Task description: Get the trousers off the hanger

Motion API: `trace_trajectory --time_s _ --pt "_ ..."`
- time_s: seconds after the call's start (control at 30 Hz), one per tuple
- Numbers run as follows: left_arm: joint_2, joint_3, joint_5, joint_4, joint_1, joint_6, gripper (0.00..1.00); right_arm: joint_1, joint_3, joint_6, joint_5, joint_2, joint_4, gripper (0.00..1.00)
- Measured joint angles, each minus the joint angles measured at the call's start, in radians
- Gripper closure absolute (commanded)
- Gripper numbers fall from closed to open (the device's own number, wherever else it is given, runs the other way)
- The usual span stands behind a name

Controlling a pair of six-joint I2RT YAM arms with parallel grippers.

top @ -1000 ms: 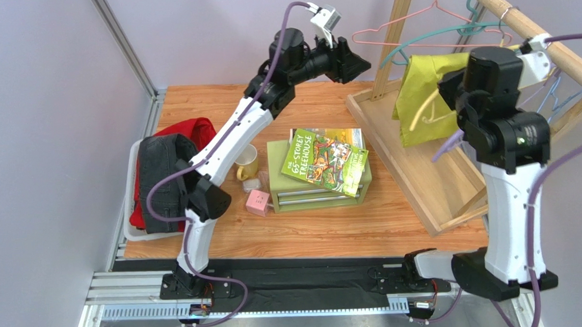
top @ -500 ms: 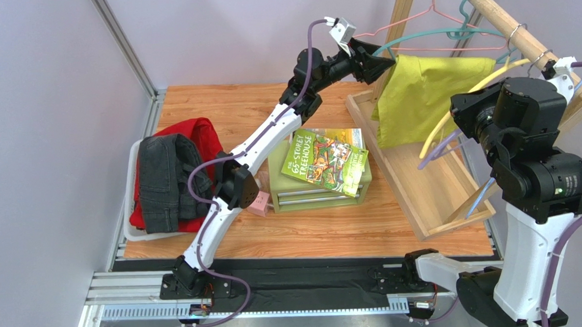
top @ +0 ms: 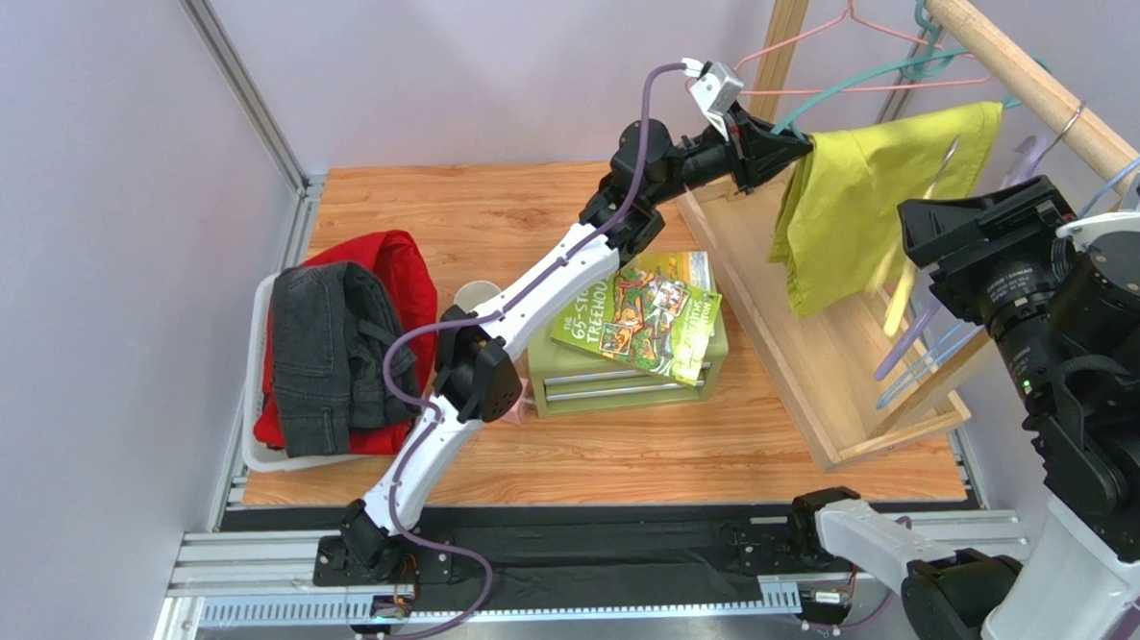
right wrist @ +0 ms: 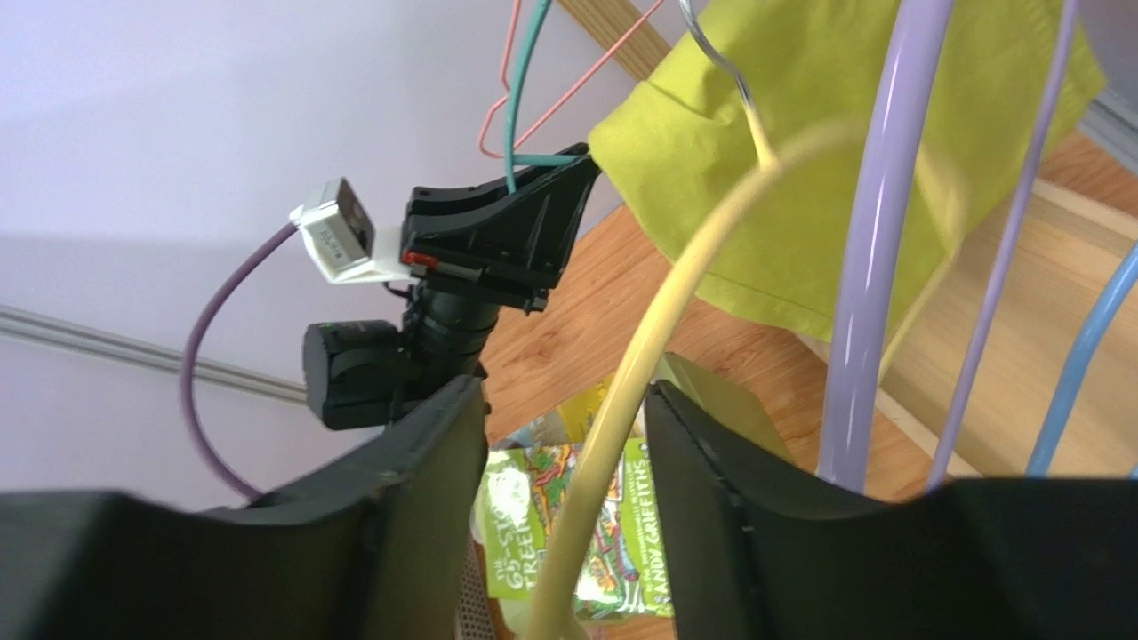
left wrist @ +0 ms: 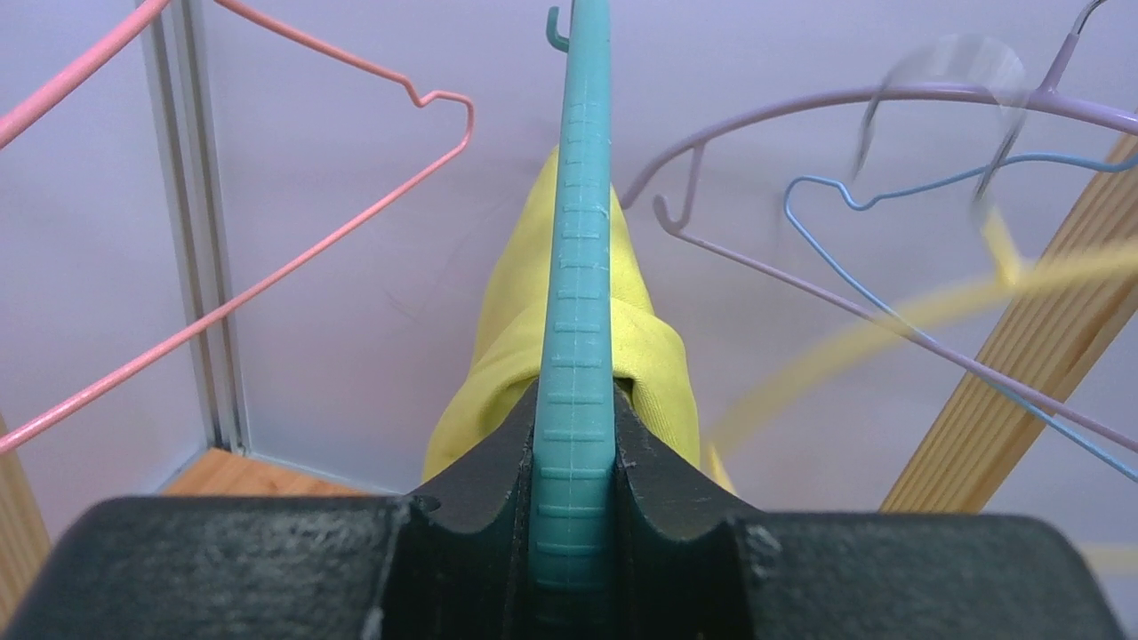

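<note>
Desk [top: 427, 211]: warm wood-grain planks, carrying a slanted wooden rack [top: 824, 381] at the right.
Yellow-green trousers [top: 860, 207]: soft, matte cloth draped over the teal hanger [left wrist: 575, 334], above the rack's wooden base.
Red and dark trousers [top: 334, 348]: crumpled heap in a white bin at the desk's left edge.
Left tool [top: 790, 152]: black fingers pinched together on the teal hanger's ribbed plastic bar, beside the yellow-green cloth.
Right tool [right wrist: 561, 454]: fingers parted, a blurred, thin yellow hanger [right wrist: 641, 360] passing between them; whether it touches either finger cannot be told.
Book [top: 636, 314]: glossy green cover, lying atop a green box.
</note>
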State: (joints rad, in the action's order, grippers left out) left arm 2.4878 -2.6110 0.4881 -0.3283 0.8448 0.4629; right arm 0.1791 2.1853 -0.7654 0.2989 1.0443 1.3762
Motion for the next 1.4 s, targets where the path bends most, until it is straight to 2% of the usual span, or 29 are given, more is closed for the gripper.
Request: trace_trajectory --time_s 0.2,0.37,0.47,0.6,0.97,1.1,1.27,1.4 --pt "-0.03 0.027 -0.021 0.023 0.0 0.029 1.0 0.001 0.07 0.016 -0.048 0.002 -0.002 0.26" --pt "-0.095 0.047 -0.031 0.098 0.005 0.034 1.0 0.001 0.146 0.014 -0.06 0.013 -0.005 0.27" --pt "-0.133 0.048 -0.038 0.15 0.005 0.032 1.0 0.001 0.151 0.005 -0.078 0.019 -0.005 0.31" --pt "-0.176 0.056 -0.042 0.2 0.003 0.033 1.0 0.001 0.151 -0.016 -0.09 0.069 -0.004 0.32" --pt "-0.233 0.072 -0.01 0.322 0.006 0.023 1.0 -0.013 0.173 -0.111 -0.089 0.391 -0.108 0.27" --pt "-0.262 0.094 0.008 0.351 0.006 0.016 1.0 -0.058 0.082 -0.134 -0.091 0.406 -0.167 0.3" --pt "-0.288 0.122 0.002 0.361 0.003 0.006 1.0 -0.103 0.096 -0.139 -0.092 0.433 -0.193 0.36" --pt "-0.291 0.129 0.001 0.352 -0.006 0.007 1.0 -0.119 0.105 -0.128 -0.1 0.444 -0.214 0.31"
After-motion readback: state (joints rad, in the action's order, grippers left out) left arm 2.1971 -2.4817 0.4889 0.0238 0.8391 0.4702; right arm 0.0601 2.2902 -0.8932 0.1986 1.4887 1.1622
